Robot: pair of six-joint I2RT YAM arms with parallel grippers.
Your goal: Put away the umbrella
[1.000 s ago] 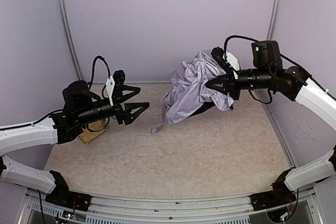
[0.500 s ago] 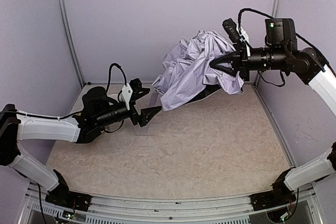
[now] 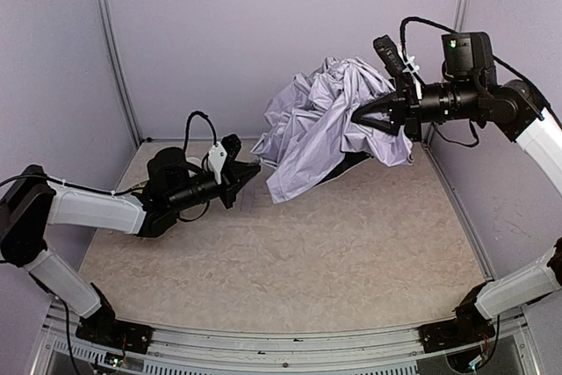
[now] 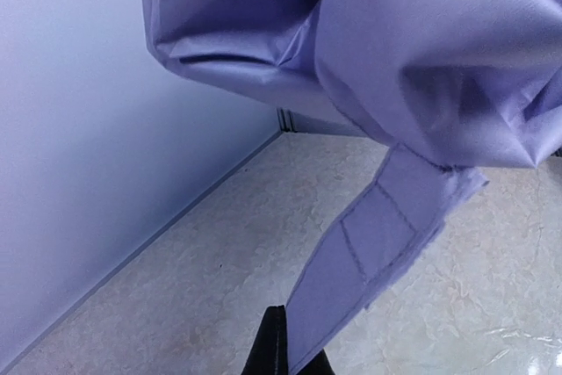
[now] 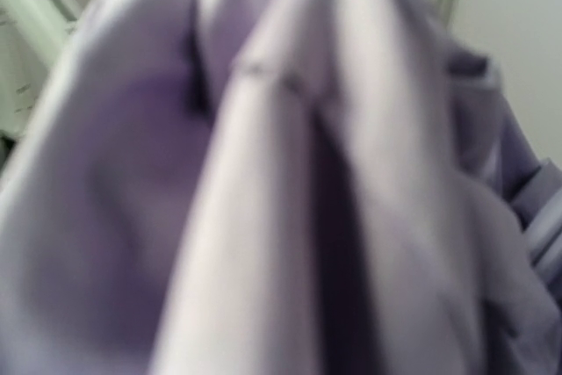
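Table [image 3: 351,252], as you see it: beige, marble-patterned flat top. The pale lavender fabric umbrella [image 3: 325,116] hangs over its far side; contact cannot be judged.

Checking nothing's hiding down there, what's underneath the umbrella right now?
Under the umbrella: bare table, plus its strap hanging down, pinched in the shut left end effector. A dark underside shows below the fabric; the fabric hides the handle.
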